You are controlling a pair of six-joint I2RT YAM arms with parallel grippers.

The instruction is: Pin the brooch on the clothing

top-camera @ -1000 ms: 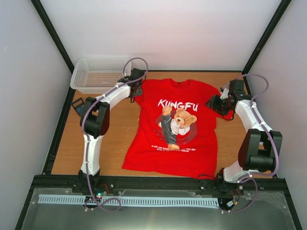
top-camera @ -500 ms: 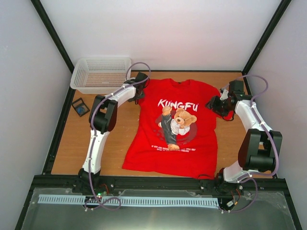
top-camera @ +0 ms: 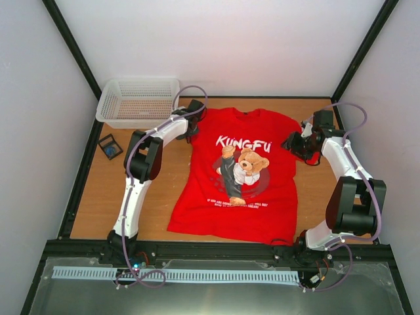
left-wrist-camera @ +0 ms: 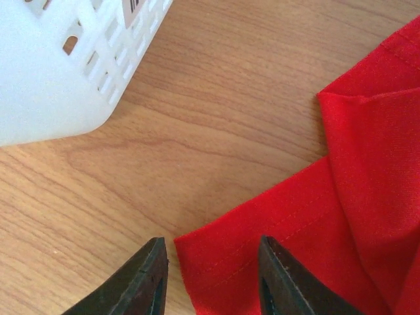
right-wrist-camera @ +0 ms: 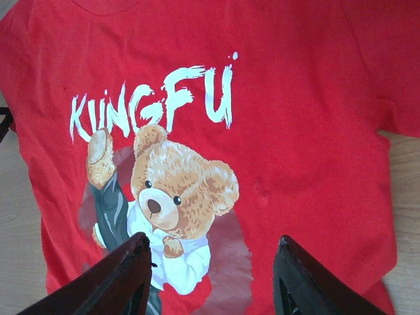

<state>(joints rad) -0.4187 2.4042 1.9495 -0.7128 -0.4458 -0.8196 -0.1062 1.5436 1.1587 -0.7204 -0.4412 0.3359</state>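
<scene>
The red T-shirt [top-camera: 262, 184] lies flat on the table, with white "KUNGFU" lettering and a kicking bear [top-camera: 244, 167]. My left gripper [top-camera: 189, 133] is open at the shirt's left sleeve. In the left wrist view the sleeve's corner [left-wrist-camera: 223, 262] lies between its open fingers [left-wrist-camera: 213, 279]. My right gripper [top-camera: 289, 141] is open and empty over the right sleeve. Its wrist view looks down on the shirt [right-wrist-camera: 295, 131] and the bear [right-wrist-camera: 177, 184] from between its fingers [right-wrist-camera: 213, 275]. A small dark square piece with a dark-blue spot [top-camera: 109, 146], apparently the brooch, lies at the table's left edge, far from both grippers.
A white mesh basket [top-camera: 136, 103] stands at the back left, close to my left gripper; its corner shows in the left wrist view [left-wrist-camera: 59, 79]. Black frame rails border the wooden table [top-camera: 164, 190].
My left arm has lowered its gripper at the shirt's left sleeve. The right arm and the shirt have not moved.
</scene>
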